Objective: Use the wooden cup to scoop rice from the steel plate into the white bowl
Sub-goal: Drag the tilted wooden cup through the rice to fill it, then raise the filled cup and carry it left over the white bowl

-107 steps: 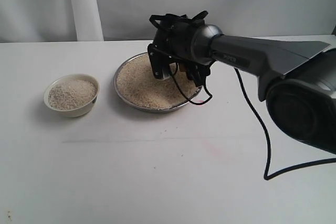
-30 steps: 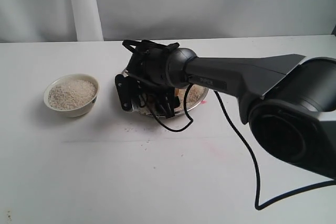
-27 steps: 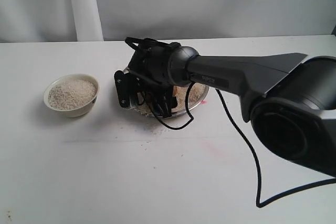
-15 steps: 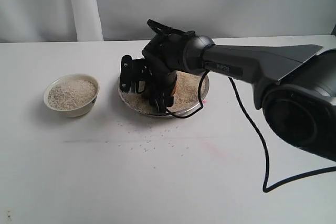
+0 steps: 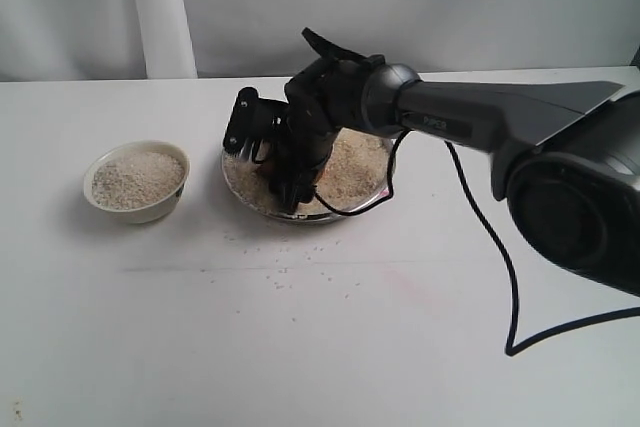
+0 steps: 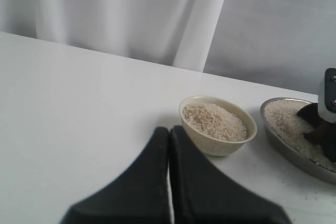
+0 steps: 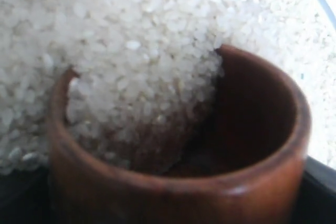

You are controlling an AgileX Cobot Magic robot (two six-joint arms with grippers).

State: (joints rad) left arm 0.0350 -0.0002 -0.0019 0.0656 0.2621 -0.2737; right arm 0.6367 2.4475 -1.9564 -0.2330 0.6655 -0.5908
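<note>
The steel plate (image 5: 345,213) sits mid-table with a heap of rice (image 5: 352,171) in it. My right gripper (image 5: 272,161) reaches over the plate's left part, turned on its side and shut on the wooden cup (image 5: 264,171), of which only a brown sliver shows there. In the right wrist view the wooden cup (image 7: 226,182) has its mouth pushed into the rice (image 7: 131,45), and grains spill into its dark inside. The white bowl (image 5: 137,181), full of rice, stands left of the plate. My left gripper (image 6: 169,130) is shut and empty, hovering short of the white bowl (image 6: 218,139).
Loose grains (image 5: 288,269) lie scattered on the white table in front of the plate. The right arm's black cable (image 5: 505,277) trails over the table at the right. A white curtain hangs behind the table. The left wrist view shows the steel plate (image 6: 286,148) beside the bowl.
The right gripper has swung back from the plate's front-left edge, turned, and dug the cup into the rice. Grains have spilled onto the table in front of the plate.
</note>
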